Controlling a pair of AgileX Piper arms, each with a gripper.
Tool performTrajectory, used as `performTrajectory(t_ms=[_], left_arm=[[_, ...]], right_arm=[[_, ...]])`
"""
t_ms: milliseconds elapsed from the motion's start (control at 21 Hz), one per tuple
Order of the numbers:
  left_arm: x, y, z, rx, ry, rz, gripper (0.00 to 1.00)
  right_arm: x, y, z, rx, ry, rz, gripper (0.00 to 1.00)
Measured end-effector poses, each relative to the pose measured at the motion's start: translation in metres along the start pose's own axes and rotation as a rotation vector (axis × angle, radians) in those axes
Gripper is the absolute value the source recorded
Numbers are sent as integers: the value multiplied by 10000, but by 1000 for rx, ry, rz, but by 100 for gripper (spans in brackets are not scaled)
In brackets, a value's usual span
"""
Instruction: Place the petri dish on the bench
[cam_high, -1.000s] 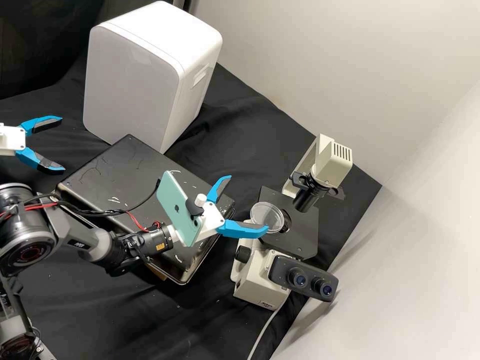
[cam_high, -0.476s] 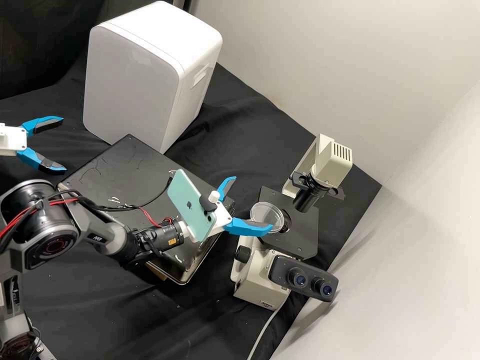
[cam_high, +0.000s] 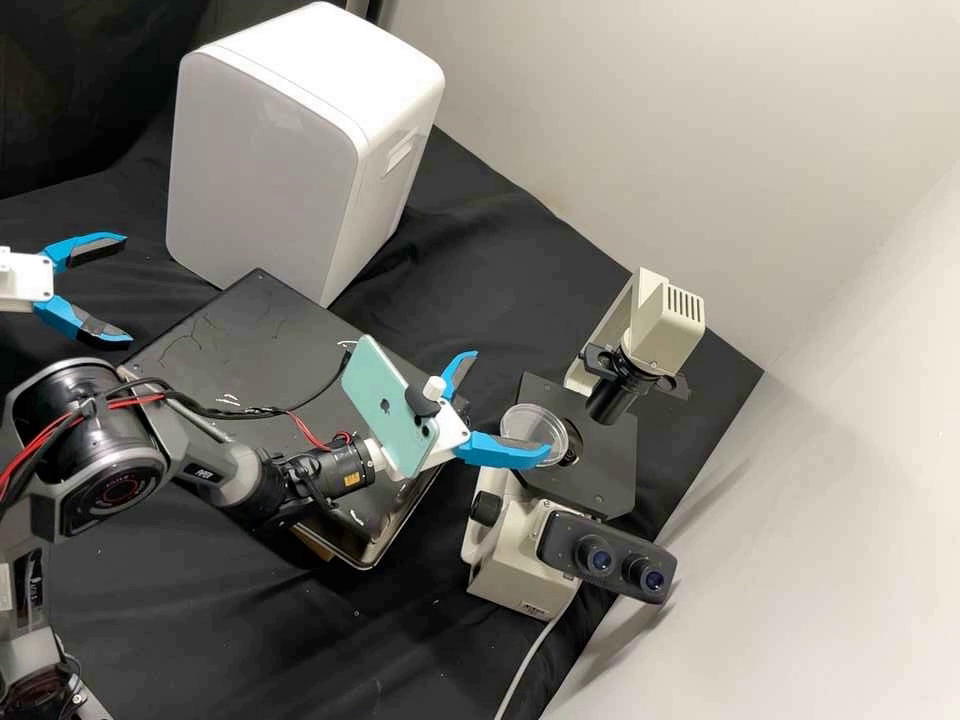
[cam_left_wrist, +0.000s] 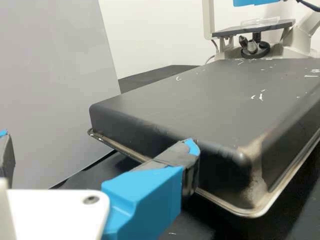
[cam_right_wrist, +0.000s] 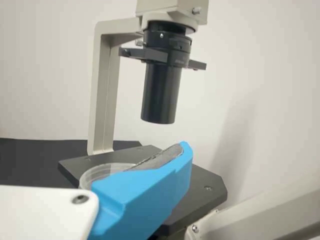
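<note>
The clear petri dish (cam_high: 535, 420) lies on the black stage of the microscope (cam_high: 590, 470), under its dark lens tube (cam_right_wrist: 162, 90). My right gripper (cam_high: 508, 406) is open at the stage's left side. Its lower blue finger (cam_high: 500, 450) crosses the dish's near rim, and the upper finger (cam_high: 455, 372) stands well apart from the dish. In the right wrist view that finger (cam_right_wrist: 150, 190) covers part of the dish (cam_right_wrist: 100, 174). My left gripper (cam_high: 122, 288) hangs open and holds nothing at the far left, beside the black tray (cam_high: 260, 350).
A white box-shaped appliance (cam_high: 300, 140) stands at the back left. The upturned black metal tray (cam_left_wrist: 225, 115) lies between the arms, and my left finger (cam_left_wrist: 165, 190) is close to its corner. The microscope's eyepieces (cam_high: 610, 560) jut forward. A white wall borders the right.
My right arm has pushed a little to the right, bringing its open gripper closer around the dish. The left gripper has stayed put.
</note>
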Motion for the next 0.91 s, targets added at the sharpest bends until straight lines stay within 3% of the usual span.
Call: performTrajectory(t_ms=[238, 476, 762, 905], left_arm=[[0, 0, 0, 0, 0, 0, 100], [0, 0, 0, 0, 0, 0, 100], [1, -4, 4, 0, -2, -2, 100], [1, -4, 4, 0, -2, -2, 100]], right_arm=[[63, -4, 62, -3, -21, -1, 100], [147, -78, 158, -5, -64, -40, 100], [238, -132, 229, 94, -95, -74, 100], [249, -170, 242, 90, -96, -99, 100]])
